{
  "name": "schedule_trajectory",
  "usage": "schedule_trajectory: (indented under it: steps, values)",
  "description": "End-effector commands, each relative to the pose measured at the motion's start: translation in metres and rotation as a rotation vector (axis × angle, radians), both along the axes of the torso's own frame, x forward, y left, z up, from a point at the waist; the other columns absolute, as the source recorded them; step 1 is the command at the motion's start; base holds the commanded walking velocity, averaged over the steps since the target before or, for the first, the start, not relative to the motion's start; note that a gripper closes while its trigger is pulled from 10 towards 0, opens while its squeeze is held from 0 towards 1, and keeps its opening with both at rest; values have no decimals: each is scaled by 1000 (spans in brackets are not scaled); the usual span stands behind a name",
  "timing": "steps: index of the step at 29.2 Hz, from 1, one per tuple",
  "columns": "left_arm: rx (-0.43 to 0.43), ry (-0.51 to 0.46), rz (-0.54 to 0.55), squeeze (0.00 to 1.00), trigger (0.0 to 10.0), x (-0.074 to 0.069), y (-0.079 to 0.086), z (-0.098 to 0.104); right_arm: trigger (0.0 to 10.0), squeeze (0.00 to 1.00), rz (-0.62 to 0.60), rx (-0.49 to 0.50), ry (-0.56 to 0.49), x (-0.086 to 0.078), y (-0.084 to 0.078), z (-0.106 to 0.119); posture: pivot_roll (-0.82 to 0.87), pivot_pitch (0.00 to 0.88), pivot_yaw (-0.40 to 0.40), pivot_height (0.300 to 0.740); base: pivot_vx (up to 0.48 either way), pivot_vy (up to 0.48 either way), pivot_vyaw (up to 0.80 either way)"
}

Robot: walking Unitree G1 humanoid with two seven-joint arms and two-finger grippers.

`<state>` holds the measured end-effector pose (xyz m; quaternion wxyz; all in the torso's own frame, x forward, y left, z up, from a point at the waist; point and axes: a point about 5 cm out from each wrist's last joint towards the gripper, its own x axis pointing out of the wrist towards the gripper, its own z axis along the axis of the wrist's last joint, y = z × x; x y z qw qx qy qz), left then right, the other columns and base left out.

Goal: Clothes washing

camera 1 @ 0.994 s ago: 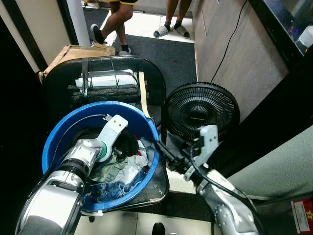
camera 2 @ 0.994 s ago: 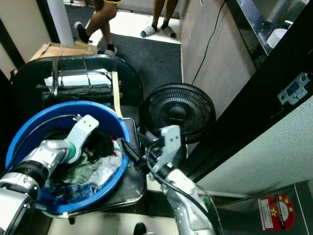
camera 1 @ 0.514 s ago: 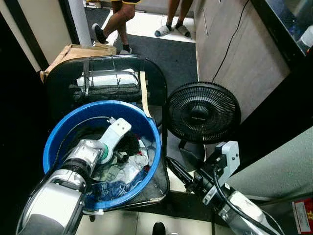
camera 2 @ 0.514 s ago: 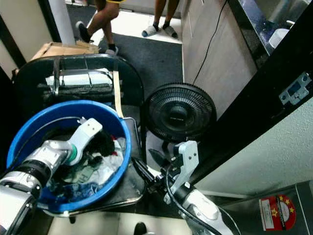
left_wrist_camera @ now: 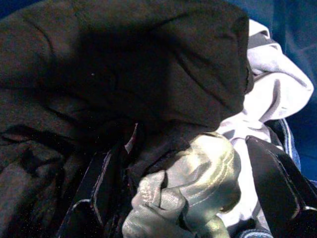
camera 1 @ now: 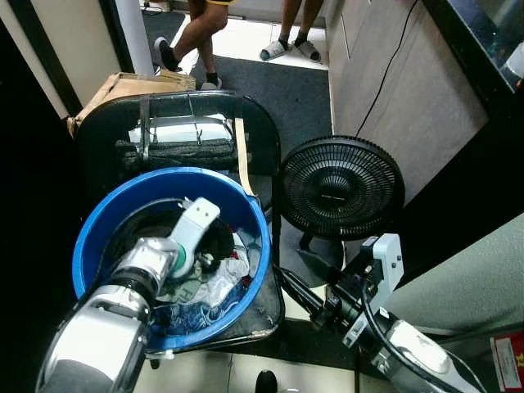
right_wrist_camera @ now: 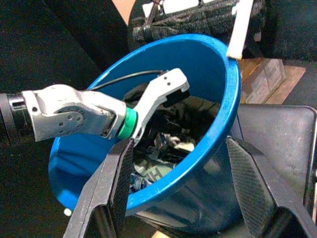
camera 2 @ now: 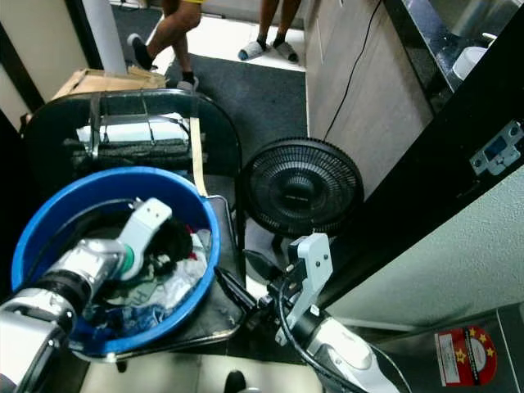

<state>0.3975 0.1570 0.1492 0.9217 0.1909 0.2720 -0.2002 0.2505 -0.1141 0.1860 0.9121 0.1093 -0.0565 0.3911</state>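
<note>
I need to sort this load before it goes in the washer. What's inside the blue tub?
The blue tub holds a heap of clothes: a black garment on top, white fabric, olive-green cloth and something blue. The left hand reaches into them. Whatever lies beneath is covered.

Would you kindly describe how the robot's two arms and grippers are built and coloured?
Both arms are silver metal. The left gripper has a white housing, a green collar ring and a black cable. The right gripper has a white bracket, black cables and long black fingers.

dark carpet (camera 1: 286,94) | wood cabinet (camera 1: 393,90) | black fan (camera 1: 340,187) | black chair (camera 1: 176,135)
</note>
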Motion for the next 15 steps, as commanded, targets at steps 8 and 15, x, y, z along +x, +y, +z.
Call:
schedule_trajectory:
  steps: [8,15]
  values:
    - [-140,270,9,0,10000,-24,-6,-43,10000,0,48,-28,20,-12,1,-4,56,454,-13,740,0,0,0]
    - [-182,326,26,0,10000,-28,-9,-48,10000,0,57,-35,25,-10,1,-4,56,450,-14,740,0,0,0]
